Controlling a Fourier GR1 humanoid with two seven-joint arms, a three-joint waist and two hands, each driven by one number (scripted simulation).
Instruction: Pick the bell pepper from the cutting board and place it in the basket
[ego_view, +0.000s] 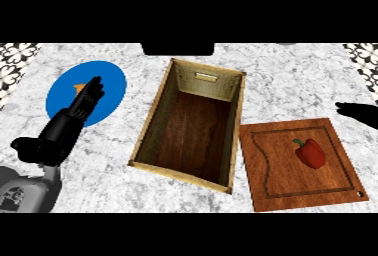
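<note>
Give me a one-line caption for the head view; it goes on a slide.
Red bell pepper lies on the cutting board beside the wooden basket; both hands away.

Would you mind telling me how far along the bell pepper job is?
Nothing looks done: the red bell pepper lies on the cutting board, the basket holds nothing. The right hand, open, shows at the right edge above the board. Grasping and placing remain.
</note>
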